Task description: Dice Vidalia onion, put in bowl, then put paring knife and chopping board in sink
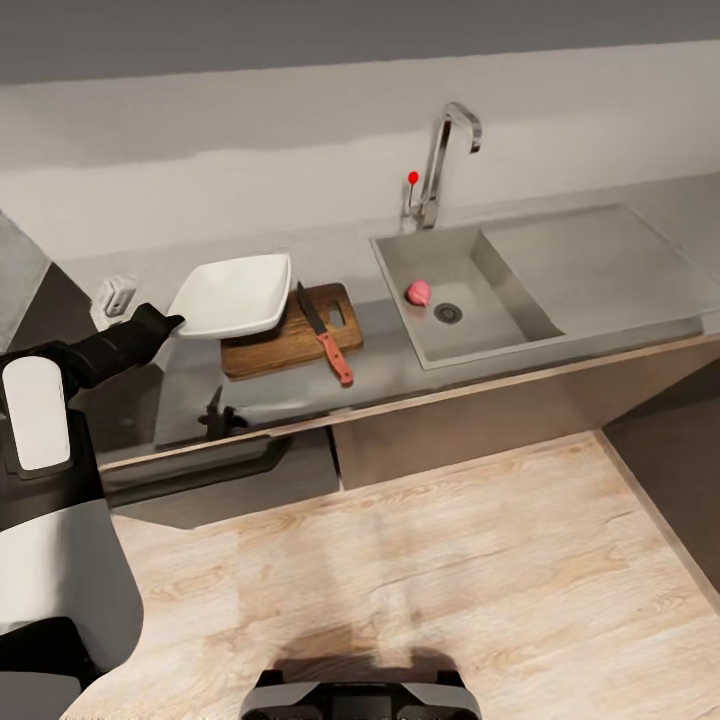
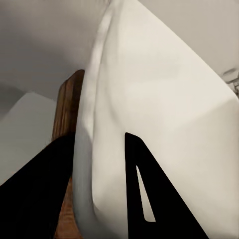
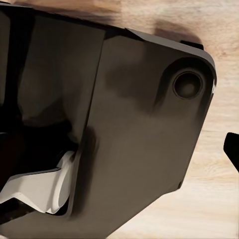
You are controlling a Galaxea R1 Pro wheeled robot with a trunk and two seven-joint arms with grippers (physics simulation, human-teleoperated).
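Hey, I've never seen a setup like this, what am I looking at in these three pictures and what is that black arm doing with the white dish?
It is a simulated two-armed wheeled robot in a kitchen. The big picture looks down from its head; the other two come from cameras near each gripper. The left gripper has its fingers either side of the bowl rim, one finger inside, apparently gripping it over the chopping board. The paring knife lies across that board on the countertop. A pink onion sits in the sink. The right wrist picture shows dark robot body and wood floor.
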